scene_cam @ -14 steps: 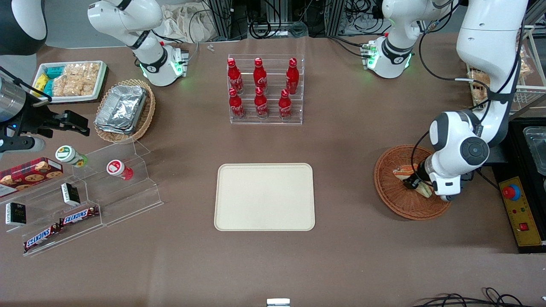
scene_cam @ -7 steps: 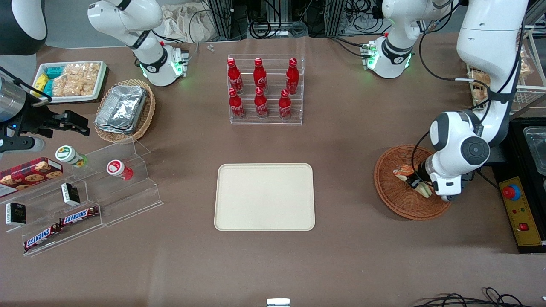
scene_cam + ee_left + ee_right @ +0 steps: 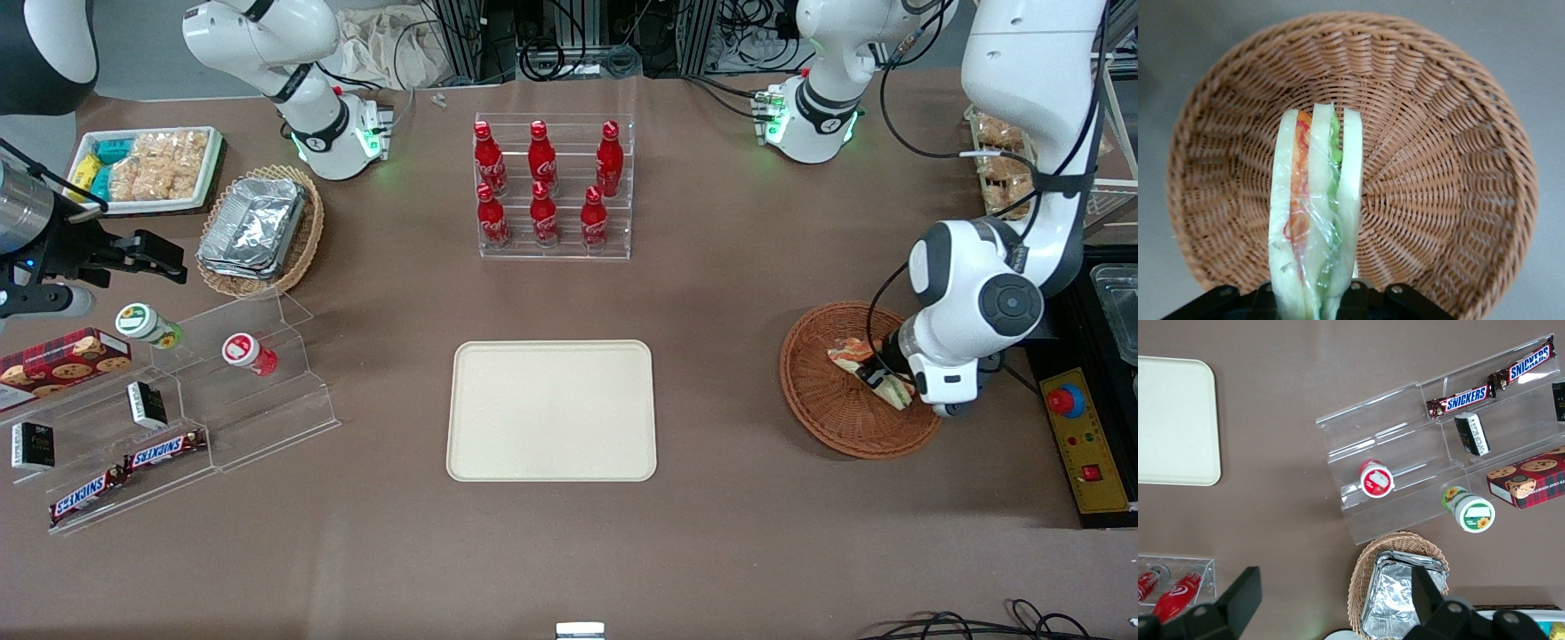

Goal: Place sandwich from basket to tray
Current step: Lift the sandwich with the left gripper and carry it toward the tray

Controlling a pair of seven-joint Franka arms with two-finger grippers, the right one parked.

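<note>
The clear-wrapped sandwich (image 3: 1315, 213), pale bread with orange-red and green filling, is gripped between the black fingers of my left gripper (image 3: 1313, 293). It hangs a little above the floor of the reddish-brown wicker basket (image 3: 1438, 167). In the front view the gripper (image 3: 876, 373) holds the sandwich (image 3: 849, 354) over the basket (image 3: 822, 400), at the working arm's end of the table. The cream-beige tray (image 3: 551, 411) lies at the table's middle with nothing on it, and its corner shows in the right wrist view (image 3: 1171, 420).
An acrylic rack of red cola bottles (image 3: 551, 187) stands farther from the front camera than the tray. A paler wicker basket of foil containers (image 3: 258, 227), a white tray of snack packets (image 3: 147, 167) and an acrylic step shelf with snacks (image 3: 178, 418) sit toward the parked arm's end. A control box (image 3: 1080, 440) lies beside the basket.
My left gripper has risen, with the sandwich lifted off the basket floor in its grip.
</note>
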